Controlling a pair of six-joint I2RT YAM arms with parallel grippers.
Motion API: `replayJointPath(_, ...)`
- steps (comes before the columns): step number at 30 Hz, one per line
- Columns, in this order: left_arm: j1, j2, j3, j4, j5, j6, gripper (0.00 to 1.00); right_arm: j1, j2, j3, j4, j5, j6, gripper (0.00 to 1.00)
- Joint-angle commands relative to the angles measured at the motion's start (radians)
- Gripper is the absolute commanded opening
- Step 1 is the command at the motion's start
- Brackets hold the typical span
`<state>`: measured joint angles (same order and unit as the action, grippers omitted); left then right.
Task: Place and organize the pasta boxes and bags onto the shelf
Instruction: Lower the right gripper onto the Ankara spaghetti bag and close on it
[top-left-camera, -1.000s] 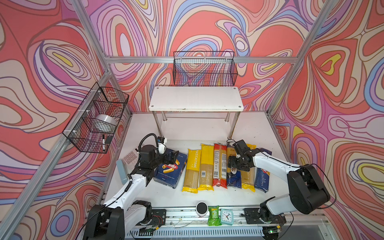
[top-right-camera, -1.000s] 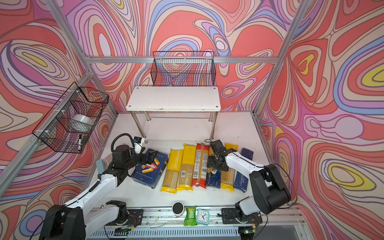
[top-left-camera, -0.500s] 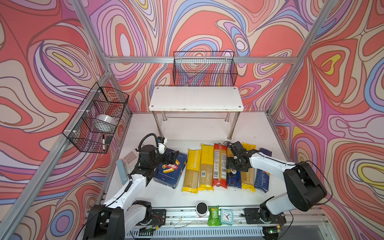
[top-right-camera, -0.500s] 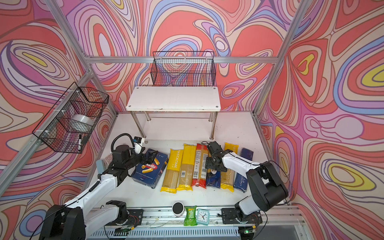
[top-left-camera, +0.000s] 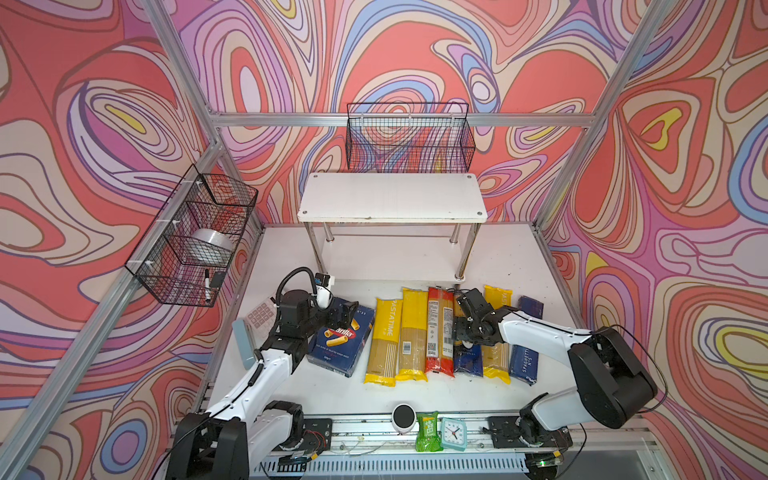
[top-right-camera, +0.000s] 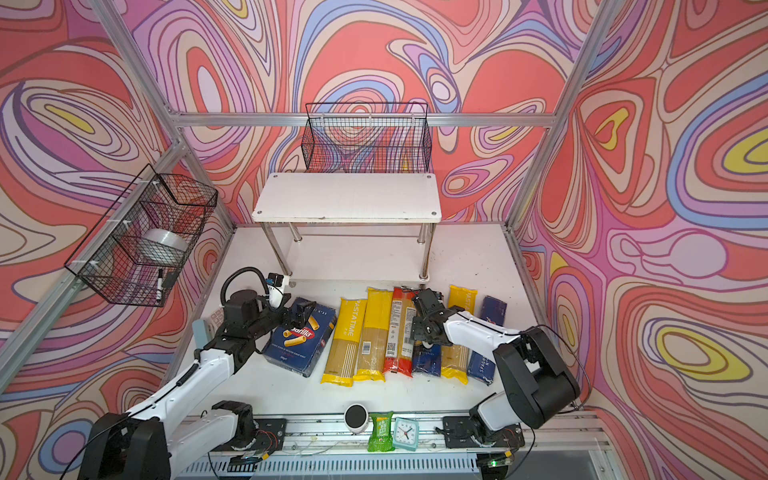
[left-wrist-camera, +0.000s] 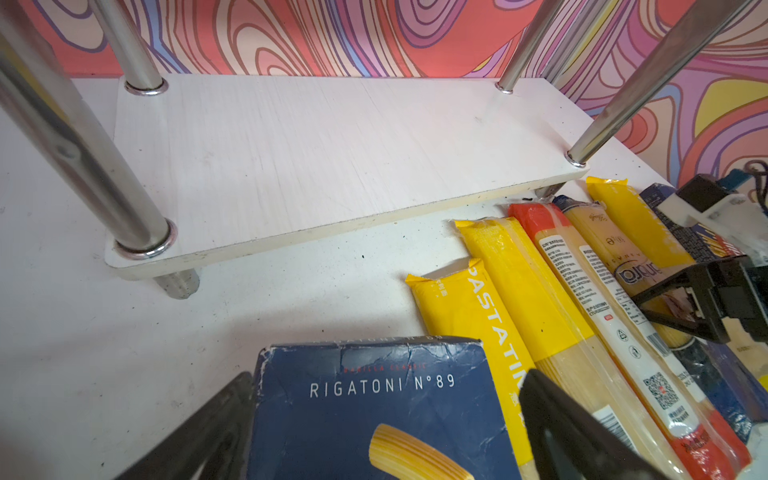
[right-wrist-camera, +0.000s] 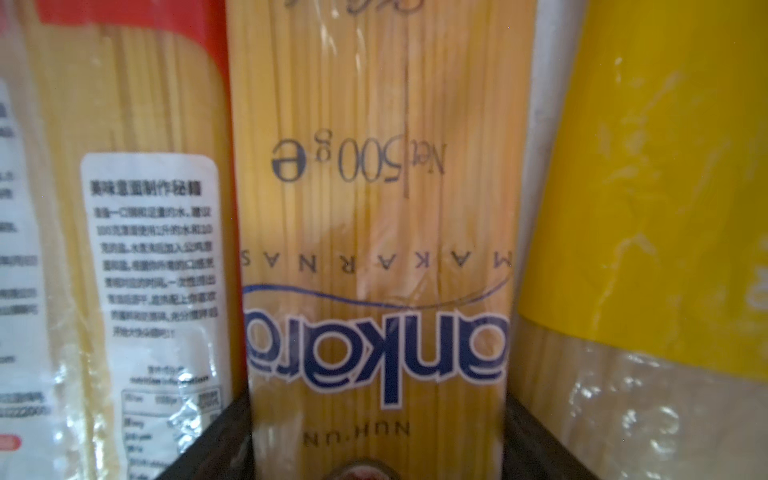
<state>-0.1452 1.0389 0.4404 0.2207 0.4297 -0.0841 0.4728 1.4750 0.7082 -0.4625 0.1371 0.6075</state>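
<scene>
— Baskets?
— I'm seeing the side wire basket (top-left-camera: 162, 217) holding a tape roll (top-left-camera: 210, 245) and a marker (top-left-camera: 206, 284). The back basket (top-left-camera: 409, 141) is reading poorly against the wallpaper.
— Jaws?
— Left gripper (left-wrist-camera: 386, 374) is hovering open above the rigatoni box (left-wrist-camera: 353, 415), which is lying on the table (left-wrist-camera: 83, 353) short of the shelf (left-wrist-camera: 332, 145). Right gripper (right-wrist-camera: 374, 399) is straddling the gold and dark blue packet (right-wrist-camera: 374, 208). I can't tell whether it's pinching; its fingers (right-wrist-camera: 216, 449) are mostly cropped.

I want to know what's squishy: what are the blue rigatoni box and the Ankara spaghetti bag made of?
The rigatoni box looks like matte printed cardboard: its top edge is creased and scuffed white. The Ankara spaghetti bag looks like thin clear glossy plastic film: the strands show through.
</scene>
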Motion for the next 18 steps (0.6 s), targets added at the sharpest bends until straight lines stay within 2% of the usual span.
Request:
replayJointPath(1,-0.002,-0.034,-0.023,0.027,0.011,0.013,1.00,0.009,0.007,-0.041,0.007,-0.016,0.020,0.79)
replayJointPath(12,-0.002,-0.019,-0.010,0.016,0.021,0.017,1.00,0.017,-0.106,-0.090,-0.067,-0.020,0.027,0.72)
replayJointPath(18,-0.002,-0.008,-0.002,0.013,0.023,0.018,1.00,0.019,-0.052,-0.078,-0.035,-0.011,0.035,0.66)
